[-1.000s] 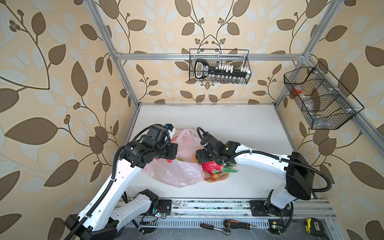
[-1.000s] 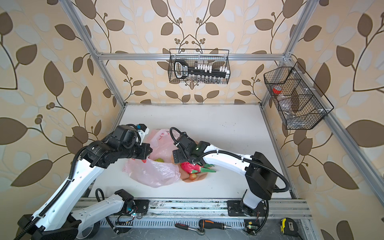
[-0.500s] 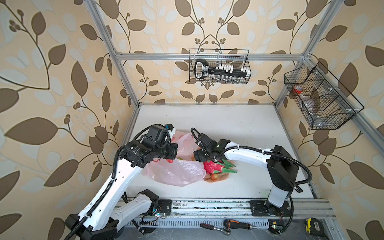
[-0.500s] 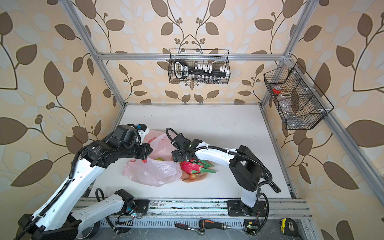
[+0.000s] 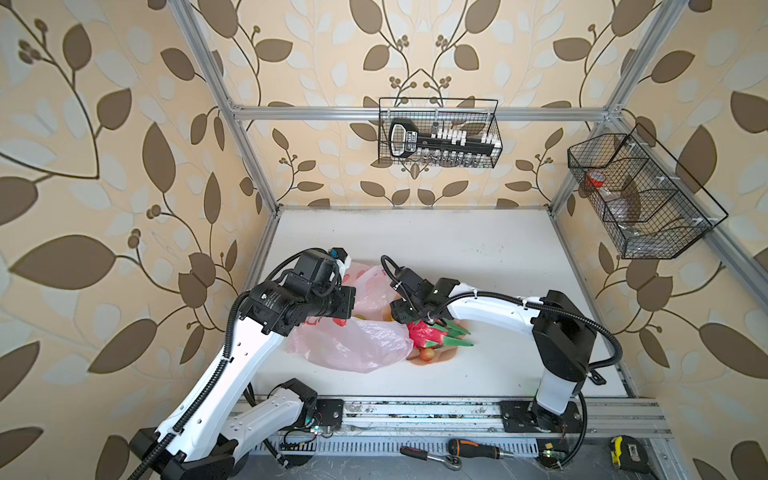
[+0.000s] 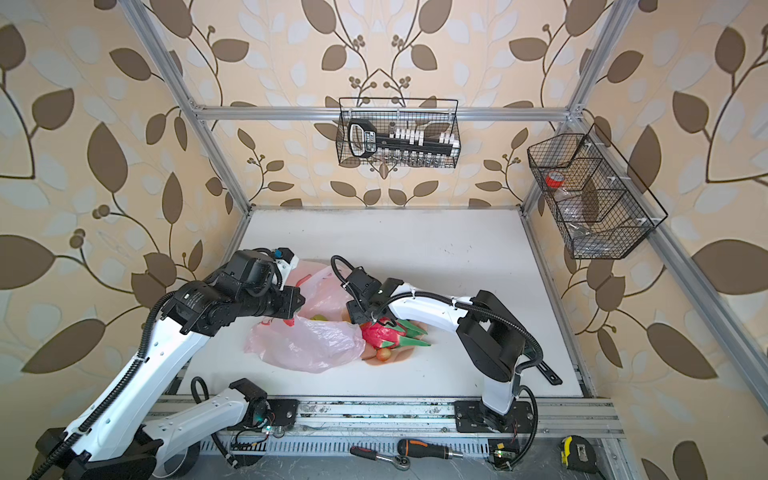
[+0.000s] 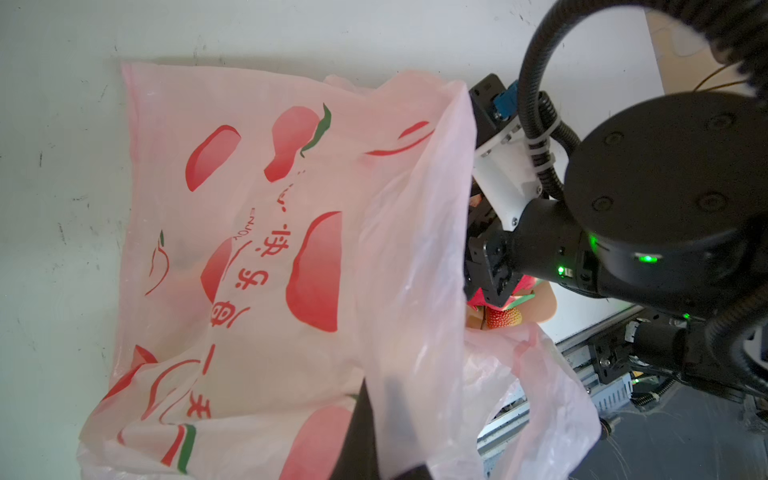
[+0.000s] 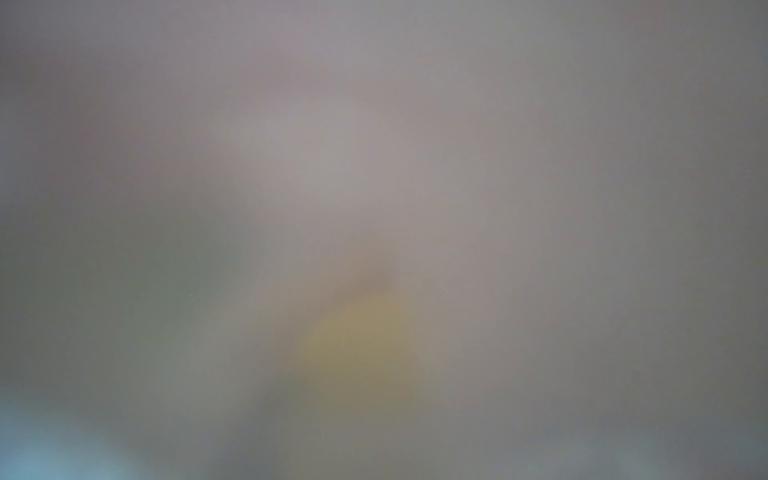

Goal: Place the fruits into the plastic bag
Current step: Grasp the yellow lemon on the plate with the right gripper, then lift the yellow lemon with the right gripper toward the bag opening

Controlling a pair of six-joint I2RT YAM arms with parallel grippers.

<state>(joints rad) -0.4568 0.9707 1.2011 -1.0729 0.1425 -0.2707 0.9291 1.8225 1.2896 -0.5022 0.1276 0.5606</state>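
Observation:
The pink plastic bag [image 5: 353, 340] [image 6: 307, 340] [image 7: 249, 249] lies crumpled at the table's front left. My left gripper [image 5: 347, 318] [image 7: 382, 436] is shut on the bag's rim and holds the mouth up. A pink-red dragon fruit [image 5: 428, 334] [image 6: 380, 334] and a small round orange-red fruit [image 5: 427, 354] rest on the peach plate [image 5: 446, 356] at the bag's mouth. A yellow-green fruit [image 6: 318, 318] sits inside the mouth. My right gripper [image 5: 409, 320] [image 7: 486, 286] points down at the plate beside the dragon fruit. Its jaws are hidden, and the right wrist view is a grey blur.
A screwdriver [image 5: 473, 449], a ratchet [image 5: 432, 457] and a tape measure [image 5: 629, 446] lie on the front rail. Wire baskets hang on the back wall [image 5: 438, 133] and the right wall [image 5: 640, 195]. Aluminium posts frame the table.
My right wrist has moved left toward the bag's mouth, and its elbow has swung in over the front of the table. The left arm still holds the bag.

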